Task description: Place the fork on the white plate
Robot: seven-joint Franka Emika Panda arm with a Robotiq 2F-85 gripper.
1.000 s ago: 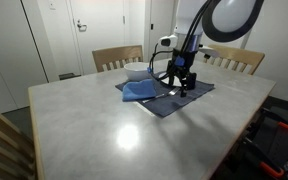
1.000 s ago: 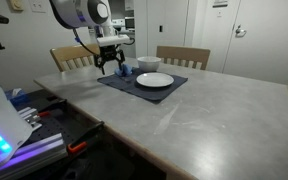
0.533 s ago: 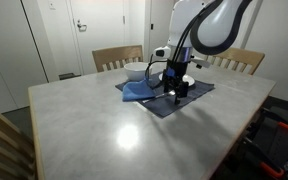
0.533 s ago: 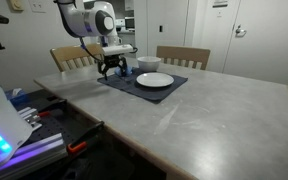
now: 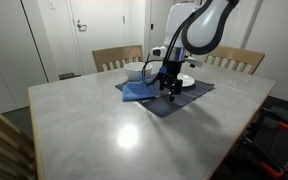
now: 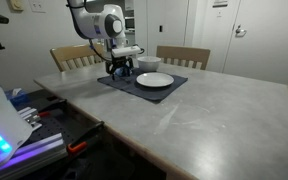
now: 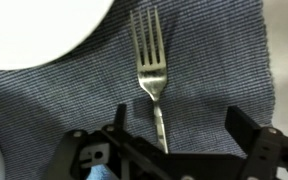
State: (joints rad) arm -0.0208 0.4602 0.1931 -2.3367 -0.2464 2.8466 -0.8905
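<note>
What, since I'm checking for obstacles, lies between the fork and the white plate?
Only bare blue-grey placemat, in the wrist view; nothing else separates the fork and the white plate.

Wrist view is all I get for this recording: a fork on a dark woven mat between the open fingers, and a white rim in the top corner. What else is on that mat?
Observer: A flat white plate lies on the mat, and a deeper white bowl stands just behind it. I cannot tell which rim you are seeing.
Reviewer: Anything else near the gripper?
Observer: A crumpled blue cloth lies at the mat's edge, close to the gripper.
Reviewer: What does the mat rest on?
Observer: A grey table with two wooden chairs on its far side.
</note>
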